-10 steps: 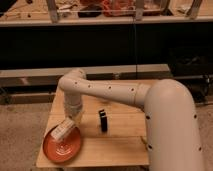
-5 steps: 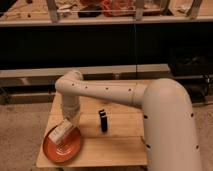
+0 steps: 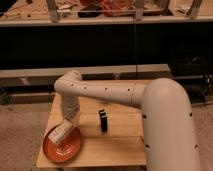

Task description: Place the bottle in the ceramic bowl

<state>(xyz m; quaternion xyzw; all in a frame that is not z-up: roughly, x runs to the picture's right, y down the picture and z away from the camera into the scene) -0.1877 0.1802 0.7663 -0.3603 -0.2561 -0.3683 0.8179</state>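
Observation:
The orange-red ceramic bowl (image 3: 64, 148) sits at the front left corner of the wooden table (image 3: 120, 137). My gripper (image 3: 65, 128) hangs from the white arm just over the bowl's back rim and is partly open at the whitish bottle (image 3: 60, 134). The bottle lies tilted, low over the bowl's inside. I cannot tell whether it touches the dish.
A black upright block (image 3: 102, 120) stands on the table just right of the bowl and the arm. A dark low shelf (image 3: 125, 75) runs behind the table. The table's front and left edges are close to the bowl.
The gripper and bottle have moved slightly down and to the left, lower into the bowl. The bowl and the black block have not moved.

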